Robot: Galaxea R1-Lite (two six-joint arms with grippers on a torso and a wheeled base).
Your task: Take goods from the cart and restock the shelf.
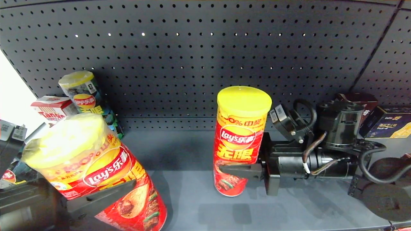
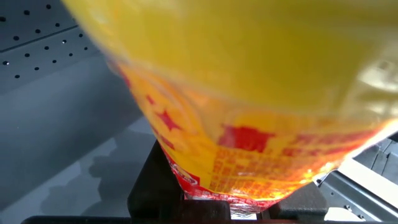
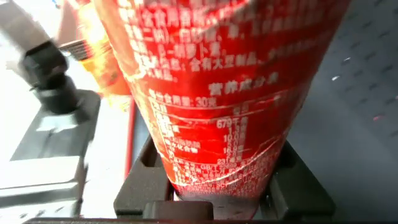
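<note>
Jaws on both arms are clamped on chip cans.

Head view: the right gripper [image 1: 244, 166] comes in from the side and grips the upright can [image 1: 240, 134] low on its body. One finger lies across the front and the other is hidden behind. This can's long axis is vertical, yellow lid up, near the pegboard back panel [image 1: 205, 48] and about midway along it. I cannot tell whether its base touches the shelf [image 1: 189, 154] deck. The left gripper [image 1: 91, 200] holds the tilted can [image 1: 96, 166] farther out from the pegboard back panel, toward its left end, with the lid leaning to the robot's left. A third can [image 1: 84, 93] and a red-and-white box [image 1: 51, 109] sit against the panel there, and dark boxes [image 1: 388, 122] sit at its right end.

Left wrist view: the tilted can [image 2: 249, 93] rises from between the jaws, with shelf deck and panel beyond.

Right wrist view: the upright can [image 3: 224, 93] sits deep between the jaws, pinched on both sides.

The upright can is still gripped, so the right arm likely needs to lower it to the deck if it does not already touch, let go and draw back sideways without tipping it. The left arm is nearer the open deck between the third can and the upright can, and its can must first be stood vertical.
</note>
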